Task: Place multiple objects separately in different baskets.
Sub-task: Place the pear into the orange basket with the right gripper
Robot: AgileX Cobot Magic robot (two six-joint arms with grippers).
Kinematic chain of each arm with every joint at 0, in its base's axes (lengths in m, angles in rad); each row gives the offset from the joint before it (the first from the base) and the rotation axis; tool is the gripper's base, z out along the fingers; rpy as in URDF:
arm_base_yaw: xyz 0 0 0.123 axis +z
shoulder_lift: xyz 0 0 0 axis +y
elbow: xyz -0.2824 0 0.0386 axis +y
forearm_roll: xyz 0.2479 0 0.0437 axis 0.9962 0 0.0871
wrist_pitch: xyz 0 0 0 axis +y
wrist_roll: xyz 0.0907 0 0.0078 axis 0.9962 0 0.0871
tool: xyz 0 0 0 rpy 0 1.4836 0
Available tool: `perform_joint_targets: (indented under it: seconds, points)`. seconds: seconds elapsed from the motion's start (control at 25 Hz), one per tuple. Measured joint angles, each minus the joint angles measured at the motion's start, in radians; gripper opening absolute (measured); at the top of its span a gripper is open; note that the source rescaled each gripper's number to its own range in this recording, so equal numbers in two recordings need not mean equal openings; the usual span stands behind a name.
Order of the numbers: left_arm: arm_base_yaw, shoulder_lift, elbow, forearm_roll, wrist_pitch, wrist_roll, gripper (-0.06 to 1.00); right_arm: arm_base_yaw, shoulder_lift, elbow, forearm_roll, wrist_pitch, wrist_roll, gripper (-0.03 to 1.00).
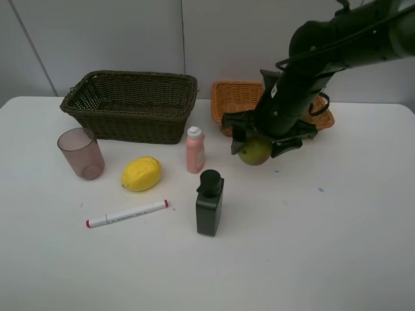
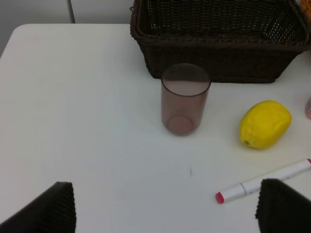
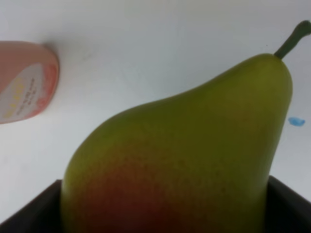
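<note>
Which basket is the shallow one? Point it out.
The orange basket, on the right in the high view. Its walls are low, while the dark olive-brown basket to its left is clearly deeper.

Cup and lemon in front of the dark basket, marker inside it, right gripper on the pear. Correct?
No: the marker lies on the table, in front of the lemon, not in the dark basket. The high view shows it. The rest holds.
</note>
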Motion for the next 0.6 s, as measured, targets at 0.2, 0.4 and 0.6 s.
perform_joint_targets:
  seconds: [0.2, 0.4, 0.6]
  points:
    - [0.000, 0.000, 0.000, 0.000, 0.000, 0.000, 0.96, 0.000, -0.042, -0.093, -0.037, 0.127, 0.000, 0.65]
    - [0.000, 0.000, 0.000, 0.000, 0.000, 0.000, 0.96, 0.000, -0.051, -0.226, -0.098, 0.207, 0.000, 0.65]
    - [0.000, 0.000, 0.000, 0.000, 0.000, 0.000, 0.96, -0.001, -0.050, -0.318, -0.240, 0.156, 0.002, 0.65]
